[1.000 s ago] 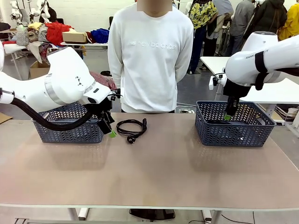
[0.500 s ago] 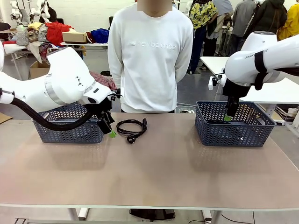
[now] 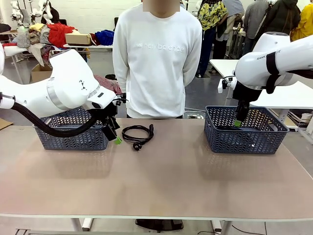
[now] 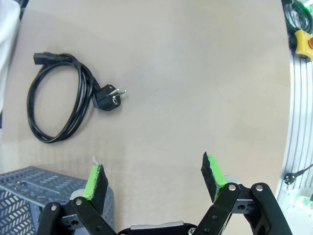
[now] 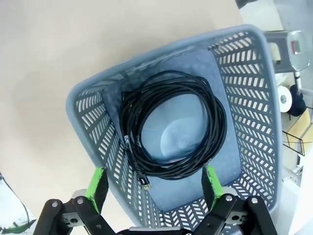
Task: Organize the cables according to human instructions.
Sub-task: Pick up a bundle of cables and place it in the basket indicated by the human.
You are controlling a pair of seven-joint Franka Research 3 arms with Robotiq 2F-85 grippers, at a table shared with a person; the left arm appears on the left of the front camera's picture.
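Cables, part sorted: one coiled cable (image 5: 215, 122) lies in the right basket (image 5: 254, 98) beneath the released, empty right pincer (image 5: 154, 181); one loose cable (image 4: 104, 99) lies on the table (image 4: 195, 73) beside the left basket (image 3: 73, 139), unsorted, near the left pincer (image 4: 154, 171), likewise released and empty

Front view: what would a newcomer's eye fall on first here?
A lone coiled cord lies on the table, left of the middle, just beside the open left gripper by the left basket. The open right gripper hangs over the right basket, where a coiled black cable lies. A person in white stands at the far side.
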